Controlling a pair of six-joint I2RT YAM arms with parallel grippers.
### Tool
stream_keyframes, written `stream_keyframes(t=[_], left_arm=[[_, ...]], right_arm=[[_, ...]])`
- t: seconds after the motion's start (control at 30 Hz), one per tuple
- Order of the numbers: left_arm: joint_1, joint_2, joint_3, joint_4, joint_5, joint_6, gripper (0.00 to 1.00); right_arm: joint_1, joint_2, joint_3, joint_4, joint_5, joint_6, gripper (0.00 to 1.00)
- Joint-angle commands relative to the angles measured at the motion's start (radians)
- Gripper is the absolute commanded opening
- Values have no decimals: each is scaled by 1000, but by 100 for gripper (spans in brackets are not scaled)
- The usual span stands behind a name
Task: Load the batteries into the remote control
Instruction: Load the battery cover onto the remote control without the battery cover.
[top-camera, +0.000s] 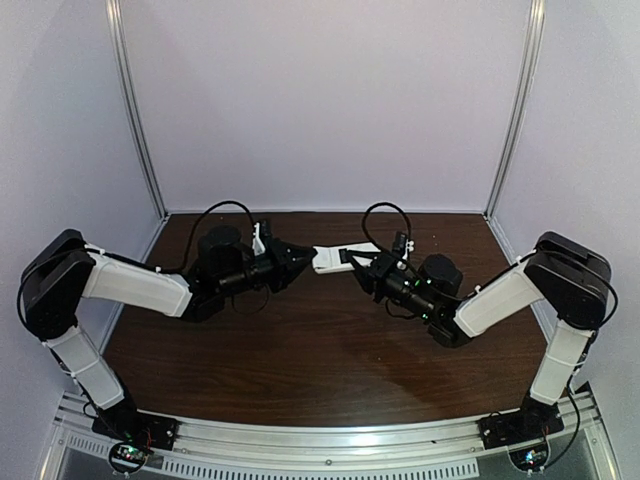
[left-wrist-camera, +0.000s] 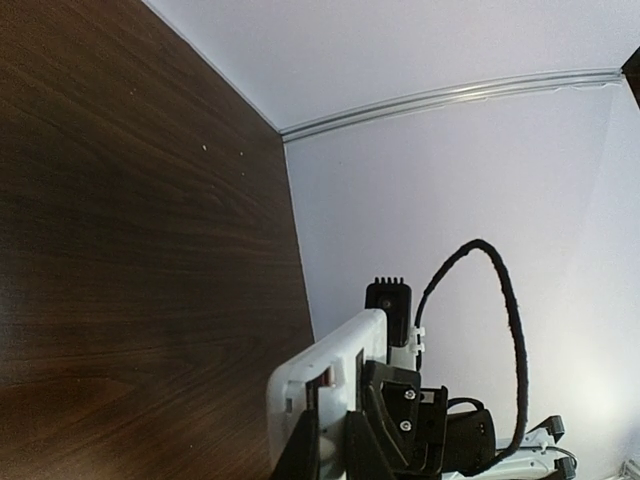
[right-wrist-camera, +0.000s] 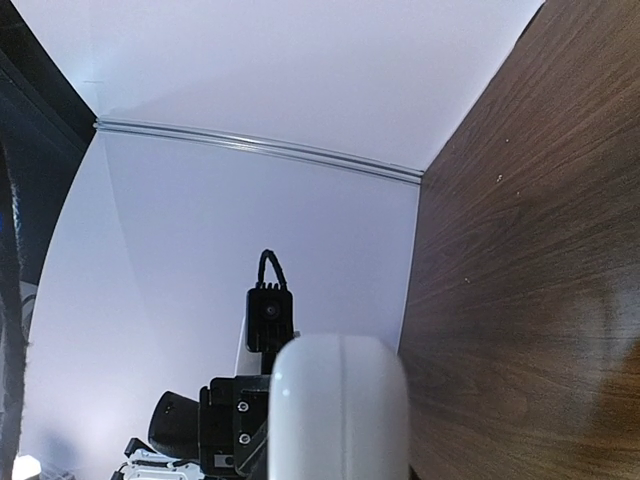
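The white remote control (top-camera: 338, 258) hangs level above the back middle of the table, held at both ends. My left gripper (top-camera: 303, 257) is shut on its left end, my right gripper (top-camera: 353, 263) on its right end. In the left wrist view the remote control (left-wrist-camera: 335, 365) stands edge-on with a dark recess showing, and my two dark fingers (left-wrist-camera: 300, 450) clamp its near end. In the right wrist view its rounded white end (right-wrist-camera: 340, 410) fills the bottom centre and hides my own fingers. The batteries are out of view.
The dark wooden table (top-camera: 300, 350) is closed in by pale walls at the back and on both sides. An aluminium rail (top-camera: 320, 440) carrying both arm bases runs along the near edge. Black cables loop above each wrist (top-camera: 225, 208).
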Motion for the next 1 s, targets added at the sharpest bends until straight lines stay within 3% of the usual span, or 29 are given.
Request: stream_keyframes(t=[0.0,0.27,0.43,0.7,0.97], left_arm=[[-22,47,-6,-5,19,16,0],[-26,76,-1,-16,50,-2,0],[-24,69,-15,-48,40,-7,10],[-20,5,29,-248,-27,74,17],[-22,-15,60,-334,-50,120,20]], right_arm=[[23,-42,21,453,54,11,0],[29,-44,40,452,51,2,0],[27,-55,37,452,47,-2,0],[24,-66,24,452,40,6,0],[23,-67,22,452,38,13,0]])
